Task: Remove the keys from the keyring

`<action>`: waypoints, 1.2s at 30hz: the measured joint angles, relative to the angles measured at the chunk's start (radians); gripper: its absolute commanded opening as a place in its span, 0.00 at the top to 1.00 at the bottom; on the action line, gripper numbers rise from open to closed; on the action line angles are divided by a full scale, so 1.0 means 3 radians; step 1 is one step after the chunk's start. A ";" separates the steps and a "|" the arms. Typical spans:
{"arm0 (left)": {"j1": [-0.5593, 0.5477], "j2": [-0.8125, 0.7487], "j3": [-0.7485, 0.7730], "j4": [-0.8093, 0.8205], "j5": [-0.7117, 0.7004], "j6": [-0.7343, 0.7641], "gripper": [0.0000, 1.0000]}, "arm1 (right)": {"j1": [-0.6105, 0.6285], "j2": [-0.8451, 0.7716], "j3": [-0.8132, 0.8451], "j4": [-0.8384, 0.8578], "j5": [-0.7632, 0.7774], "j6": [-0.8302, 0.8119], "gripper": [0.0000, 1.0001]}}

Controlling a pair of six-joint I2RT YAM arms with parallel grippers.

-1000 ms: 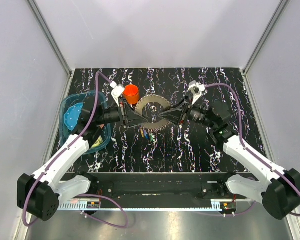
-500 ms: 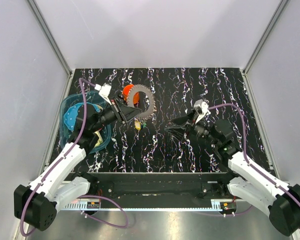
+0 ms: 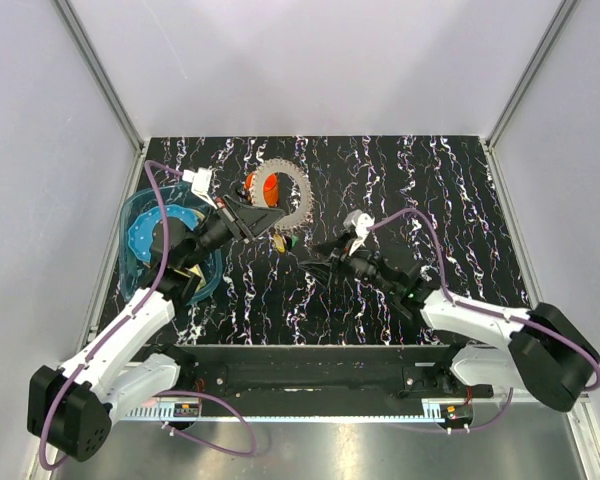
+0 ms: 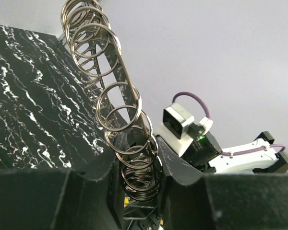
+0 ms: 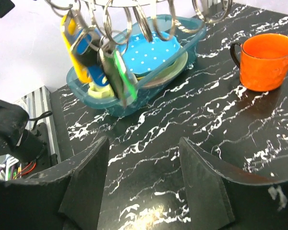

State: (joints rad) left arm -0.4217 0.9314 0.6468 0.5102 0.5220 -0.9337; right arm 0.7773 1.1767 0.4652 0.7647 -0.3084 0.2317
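My left gripper [image 3: 268, 216] is shut on the keyring [image 3: 302, 190], a grey toothed ring held tilted above the table. In the left wrist view the keyring [image 4: 119, 103] is a chain of small split rings pinched between my fingers [image 4: 182, 172]. The keys [image 3: 285, 240] hang under it. In the right wrist view they show as a yellow key [image 5: 69, 40] and a green key [image 5: 124, 73] with dark ones between. My right gripper [image 3: 310, 263] is open and empty, well above the table, just right of and below the keys, also seen in its own view [image 5: 143, 143].
An orange cup [image 5: 265, 60] stands behind the keyring and shows through its centre in the top view [image 3: 270, 190]. A blue basin [image 3: 130, 250] with a dotted blue plate [image 5: 151, 50] sits at the table's left edge. Grey walls enclose the table.
My right arm swung left and down, its open gripper now just under the hanging keys. My left gripper held the keyring and shifted it slightly up and left.
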 measured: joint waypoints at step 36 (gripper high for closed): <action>-0.0097 -0.0010 0.0005 0.0071 -0.0028 -0.0106 1.00 | 0.0189 0.0734 0.0300 0.1102 0.0393 -0.0291 0.60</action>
State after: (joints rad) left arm -0.4507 0.9283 0.6483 0.5316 0.5137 -0.9653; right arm 0.8341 1.3968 0.5552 1.0954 -0.1905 0.1444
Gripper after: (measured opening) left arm 0.275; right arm 0.409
